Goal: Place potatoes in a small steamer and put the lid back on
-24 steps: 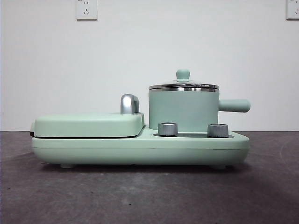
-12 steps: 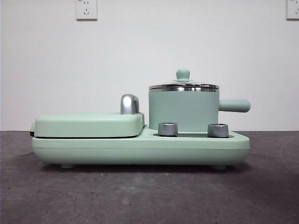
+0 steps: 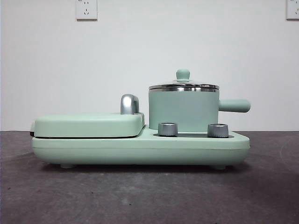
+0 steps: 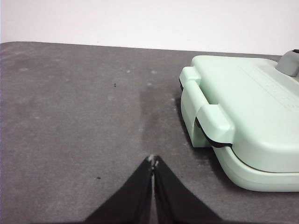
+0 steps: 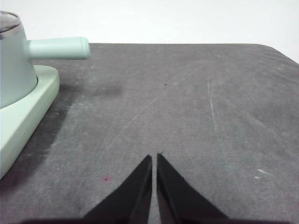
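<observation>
- Small steamer point(image 3: 183, 111): a mint-green pot with a steel rim, standing upright on the right half of the mint-green appliance base point(image 3: 140, 150); its stubby side handle point(image 3: 234, 105) points right. The right wrist view shows the same pot point(image 5: 14, 70) at the frame edge with its handle point(image 5: 58, 48) reaching out over the table.
- Lid point(image 3: 183, 86): seated flat on the steamer's rim, mint knob point(image 3: 182, 74) uppermost; the pot is closed.
- Potato: not visible in any view.
- Griddle cover point(image 3: 88, 124): flat and closed on the left half of the base, with a chrome handle point(image 3: 129, 103) behind it, beside the steamer. The left wrist view shows this end of the cover point(image 4: 247, 112).
- Two steel dials point(image 3: 168, 129) point(image 3: 217, 130): on the base, in front of the steamer.
- Left gripper point(image 4: 153, 162): jaws pressed together, empty, above the dark grey table point(image 4: 70, 121), apart from the appliance's griddle end.
- Right gripper point(image 5: 154, 158): jaws nearly together with only a thin slit between them, empty, above bare table point(image 5: 196, 102), apart from the steamer's handle.
- Wall sockets point(image 3: 86, 9): on the white wall behind.
</observation>
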Robot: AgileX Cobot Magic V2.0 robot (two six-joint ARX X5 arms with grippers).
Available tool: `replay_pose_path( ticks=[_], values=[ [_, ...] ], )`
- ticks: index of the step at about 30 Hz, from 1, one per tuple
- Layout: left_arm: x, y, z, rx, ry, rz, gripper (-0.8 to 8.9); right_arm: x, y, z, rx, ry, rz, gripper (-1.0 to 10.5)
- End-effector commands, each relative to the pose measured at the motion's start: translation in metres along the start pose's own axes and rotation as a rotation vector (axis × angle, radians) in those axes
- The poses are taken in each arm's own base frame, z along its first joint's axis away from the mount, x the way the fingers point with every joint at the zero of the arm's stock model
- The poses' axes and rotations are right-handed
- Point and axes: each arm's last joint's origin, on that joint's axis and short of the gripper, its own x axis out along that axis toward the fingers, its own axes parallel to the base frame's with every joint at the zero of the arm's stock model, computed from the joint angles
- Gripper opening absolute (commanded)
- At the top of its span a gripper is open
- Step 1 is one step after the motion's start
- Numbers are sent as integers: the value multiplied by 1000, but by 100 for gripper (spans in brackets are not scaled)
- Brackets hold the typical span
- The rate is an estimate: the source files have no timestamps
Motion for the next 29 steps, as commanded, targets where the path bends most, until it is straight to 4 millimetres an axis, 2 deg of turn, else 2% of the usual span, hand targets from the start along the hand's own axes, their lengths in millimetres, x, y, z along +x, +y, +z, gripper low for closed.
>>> replay_pose_path(
  ticks=[1,29],
  values=[
    [2,1,-7,13,26,7,6,1,0,-2,-11,-6,-5,14],
    [2,1,-7,13,26,7,6,1,0,0,-11,-23,0,14]
  ],
)
